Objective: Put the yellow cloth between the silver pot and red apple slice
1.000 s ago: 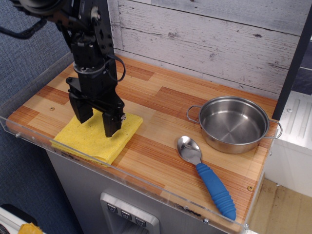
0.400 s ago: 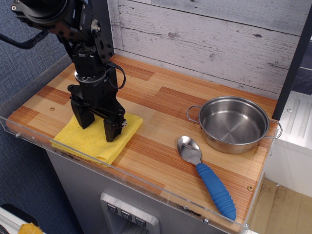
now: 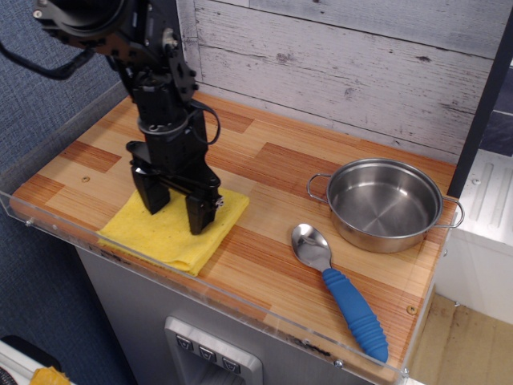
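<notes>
The yellow cloth (image 3: 164,238) lies flat on the wooden table near its front left edge. My gripper (image 3: 176,212) points straight down onto the cloth. Its two black fingers (image 3: 199,216) stand apart with their tips touching the fabric, and nothing is between them. The silver pot (image 3: 383,205) stands empty at the right of the table, well apart from the cloth. The red apple slice does not show in this view; my arm hides part of the back left of the table.
A steel spoon with a blue handle (image 3: 340,287) lies in front of the pot. A low clear plastic rim (image 3: 240,298) runs along the table's front and left edges. A white plank wall (image 3: 337,64) stands behind the table (image 3: 272,168).
My gripper has moved a little to the right, with its fingertips down on the cloth. The cloth has slid to the right along with it. The pot and spoon have not moved.
</notes>
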Available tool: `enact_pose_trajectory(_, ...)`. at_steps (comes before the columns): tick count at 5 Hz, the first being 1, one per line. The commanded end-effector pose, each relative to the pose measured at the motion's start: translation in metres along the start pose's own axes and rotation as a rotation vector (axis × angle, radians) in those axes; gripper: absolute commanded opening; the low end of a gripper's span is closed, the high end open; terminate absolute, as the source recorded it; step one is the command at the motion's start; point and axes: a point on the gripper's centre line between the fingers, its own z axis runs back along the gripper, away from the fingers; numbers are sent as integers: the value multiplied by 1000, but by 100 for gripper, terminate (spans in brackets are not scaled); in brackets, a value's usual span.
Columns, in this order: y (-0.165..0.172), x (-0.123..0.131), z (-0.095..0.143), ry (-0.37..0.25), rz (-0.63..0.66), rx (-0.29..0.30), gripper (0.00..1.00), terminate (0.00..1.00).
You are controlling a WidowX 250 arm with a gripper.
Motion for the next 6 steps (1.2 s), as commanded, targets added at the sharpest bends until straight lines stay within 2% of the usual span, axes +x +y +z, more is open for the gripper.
enact_pose_trajectory(1, -15, 24, 12, -52, -47, -16, 100, 0)
enact_pose_trajectory(3, -16, 48, -1, -87, -56, 10, 100, 0)
enact_pose_trajectory(6, -8, 87, 6, -170, -71, 13, 100, 0)
